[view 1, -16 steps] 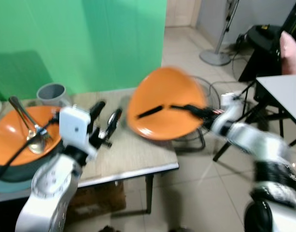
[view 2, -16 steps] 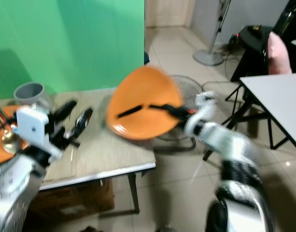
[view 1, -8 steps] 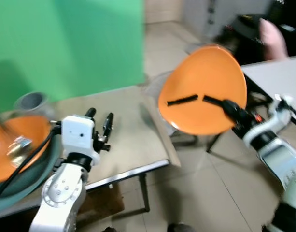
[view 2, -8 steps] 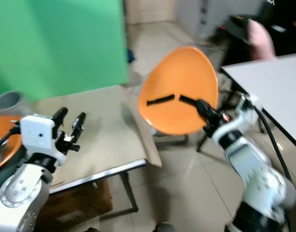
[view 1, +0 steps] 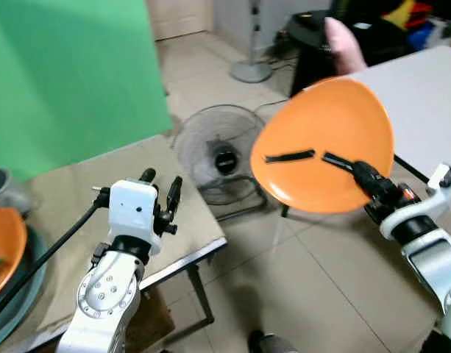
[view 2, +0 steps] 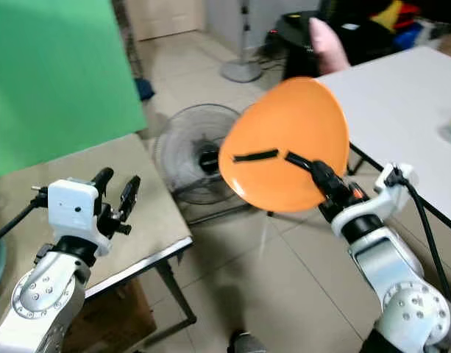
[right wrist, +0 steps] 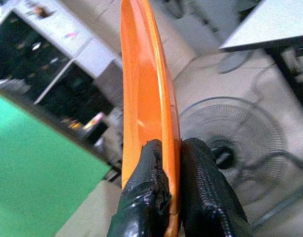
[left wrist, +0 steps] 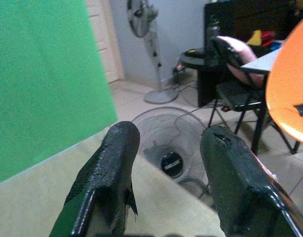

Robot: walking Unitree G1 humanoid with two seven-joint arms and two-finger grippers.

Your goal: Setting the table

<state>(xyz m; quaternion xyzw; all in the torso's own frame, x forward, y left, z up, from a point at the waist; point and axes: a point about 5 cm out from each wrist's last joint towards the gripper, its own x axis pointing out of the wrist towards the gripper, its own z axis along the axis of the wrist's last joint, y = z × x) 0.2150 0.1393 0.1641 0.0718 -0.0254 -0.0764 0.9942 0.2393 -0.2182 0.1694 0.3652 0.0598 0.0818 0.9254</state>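
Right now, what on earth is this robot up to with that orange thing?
It is setting a table. Its right gripper is pinching the rim of an orange plate and holds it tilted in the air, above the floor between a wooden table and a white table. The left gripper hovers open and empty over the wooden table, where another orange dish sits at the far left edge. A floor fan lies on the tiles behind the plate.
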